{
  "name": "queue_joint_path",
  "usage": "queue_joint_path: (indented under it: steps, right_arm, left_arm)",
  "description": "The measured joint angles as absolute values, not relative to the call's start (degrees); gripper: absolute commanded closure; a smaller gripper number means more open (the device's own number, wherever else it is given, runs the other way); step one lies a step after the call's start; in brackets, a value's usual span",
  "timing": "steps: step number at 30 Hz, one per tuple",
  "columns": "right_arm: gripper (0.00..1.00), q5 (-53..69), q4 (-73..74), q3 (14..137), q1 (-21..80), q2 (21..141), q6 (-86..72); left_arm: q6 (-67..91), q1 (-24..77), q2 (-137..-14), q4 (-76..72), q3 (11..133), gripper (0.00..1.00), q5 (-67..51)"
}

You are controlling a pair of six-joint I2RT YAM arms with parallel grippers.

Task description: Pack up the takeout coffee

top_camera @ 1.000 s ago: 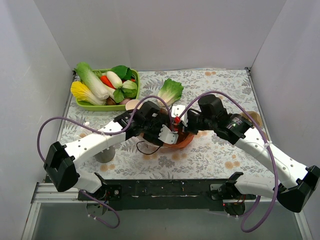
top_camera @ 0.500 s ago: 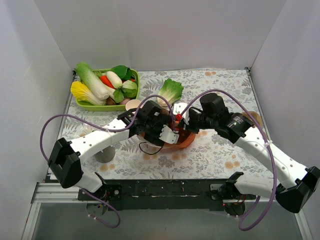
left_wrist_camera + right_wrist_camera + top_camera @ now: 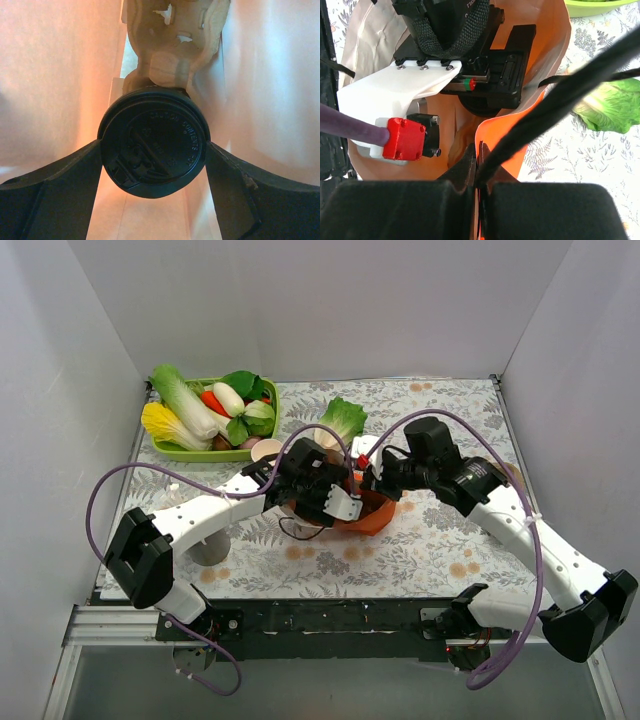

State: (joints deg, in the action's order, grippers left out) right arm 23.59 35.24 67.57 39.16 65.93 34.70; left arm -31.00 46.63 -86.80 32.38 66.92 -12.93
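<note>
Right now: takeout coffee point(image 3: 152, 145) sits deep inside orange paper bag point(image 3: 540, 100) — left hand point(image 3: 154, 156) spread wide, fingers clamped either side of black lid. right hand point(image 3: 477, 167) pinched tight on bag rim. Cup probably light, thin-walled, crushable — safest hold is at stiff lid rim.

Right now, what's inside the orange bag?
The takeout coffee, gripped at its lid by the left gripper, with a beige pulp carrier beyond. Its lid hides the cup body and the floor of the orange bag.
</note>
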Motion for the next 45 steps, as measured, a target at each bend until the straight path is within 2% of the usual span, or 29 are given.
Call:
queue_joint_path:
  steps: [3,14,45]
  right_arm:
    - [0.99,25.0,35.9,68.1,37.8,66.4,34.7]
    - [0.99,27.9,37.3,71.4,35.8,68.8,34.7]
    - [0.99,30.9,42.1,76.9,33.0,74.1,33.8]
  left_arm:
    - [-29.3,46.4,-86.8,32.1,67.0,0.41,-12.9]
    - [-19.7,45.5,-84.3,31.4,67.2,0.04,-15.3]
    - [-6.6,45.2,-79.3,25.7,65.8,0.02,-21.5]
